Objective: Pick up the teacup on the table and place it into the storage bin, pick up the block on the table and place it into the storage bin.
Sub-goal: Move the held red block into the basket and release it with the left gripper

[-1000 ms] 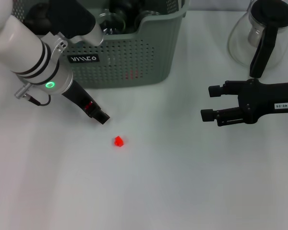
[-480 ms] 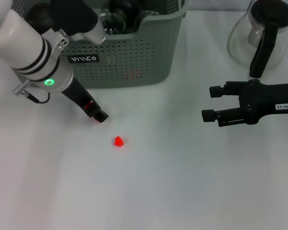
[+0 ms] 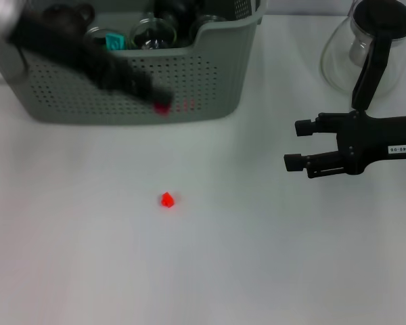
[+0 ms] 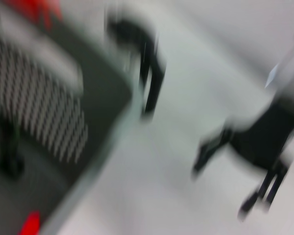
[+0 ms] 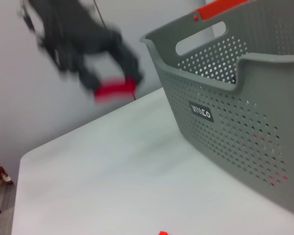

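Note:
The small red block [image 3: 167, 200] lies on the white table, with its edge also showing in the right wrist view [image 5: 162, 233]. The grey-green storage bin [image 3: 189, 81] stands at the back left. A clear glass teacup [image 3: 147, 32] seems to rest inside it. My left gripper [image 3: 161, 103] is a motion-blurred dark streak across the bin's front wall, well above and behind the block; it is also blurred in the right wrist view [image 5: 112, 89]. My right gripper [image 3: 291, 145] hovers open at the right, holding nothing.
A glass carafe [image 3: 369, 47] with a black handle stands at the back right, just behind the right arm. The bin [image 5: 235, 112] also holds a teal item [image 3: 114, 40] and dark objects.
My left arm has swung quickly up and back, from just beside the block to in front of the bin wall. The block and the right arm have not moved.

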